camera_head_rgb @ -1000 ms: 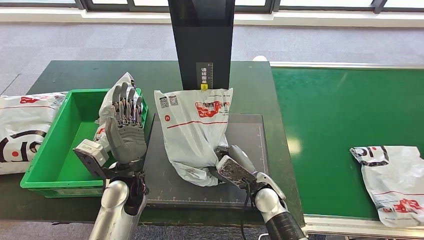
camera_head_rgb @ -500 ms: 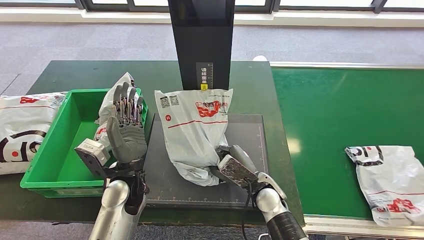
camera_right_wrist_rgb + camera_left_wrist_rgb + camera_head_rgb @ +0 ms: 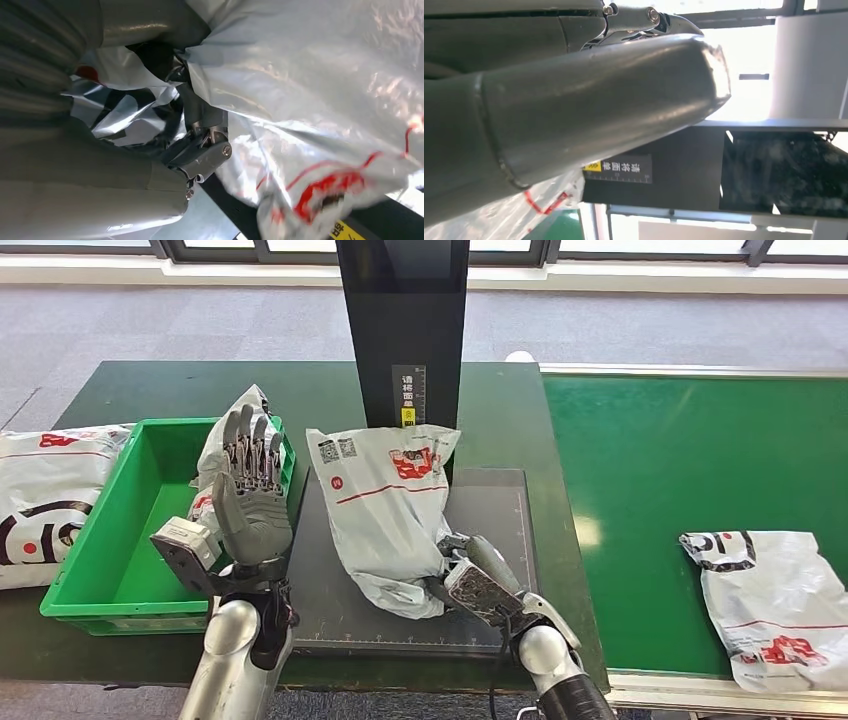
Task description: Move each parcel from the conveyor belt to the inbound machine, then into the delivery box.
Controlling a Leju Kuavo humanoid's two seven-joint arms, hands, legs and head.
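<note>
A white parcel (image 3: 385, 505) with red print lies on the inbound machine's dark pad (image 3: 495, 505), its far end against the black column (image 3: 400, 320). My right hand (image 3: 470, 575) grips the parcel's near end; in the right wrist view the hand (image 3: 125, 165) is buried in crumpled film of the parcel (image 3: 310, 100). My left hand (image 3: 250, 490) is raised beside the green delivery box (image 3: 95, 530), palm toward me, fingers straight and apart, holding nothing. Its thumb (image 3: 574, 100) looms close in the left wrist view. Another parcel (image 3: 770, 600) lies on the green conveyor belt (image 3: 650, 460).
One parcel (image 3: 225, 445) leans inside the delivery box at its far right corner. A further white parcel (image 3: 40, 500) lies on the dark table left of the box. The machine's column stands at the table's back. The conveyor's metal edge (image 3: 700, 690) runs along the near right.
The parcel on the pad has shifted slightly left and toward me with my right hand. The conveyor parcel has travelled left. My left hand has stayed raised.
</note>
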